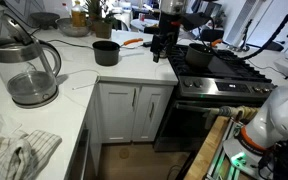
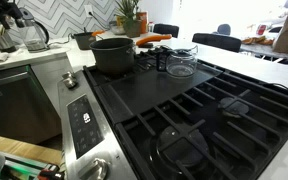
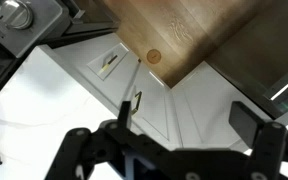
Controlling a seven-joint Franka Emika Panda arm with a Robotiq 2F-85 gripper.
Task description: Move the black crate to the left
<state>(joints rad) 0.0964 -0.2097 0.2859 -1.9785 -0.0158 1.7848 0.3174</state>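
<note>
The small dark thing at the stove's far edge, between the large dark pot [image 2: 112,55] and a glass container [image 2: 182,65], is the glass container's black handle. In the other exterior view my gripper [image 1: 162,45] hangs over the spot where the white counter [image 1: 84,68] meets the stove [image 1: 224,68]; I cannot pick the crate out of the dark shapes below it there. In the wrist view the gripper [image 3: 191,112] is open with nothing between its fingers [image 3: 134,103], high above the counter edge and the white cabinet doors [image 3: 199,95]. The crate is not in the wrist view.
A black saucepan [image 1: 106,52] with a handle stands on the counter, an orange thing [image 1: 132,42] beside it. A glass kettle [image 1: 29,72] and a cloth [image 1: 14,155] sit near the front. The pot [image 1: 197,56] stands on the stove. A plant [image 2: 131,15] stands behind.
</note>
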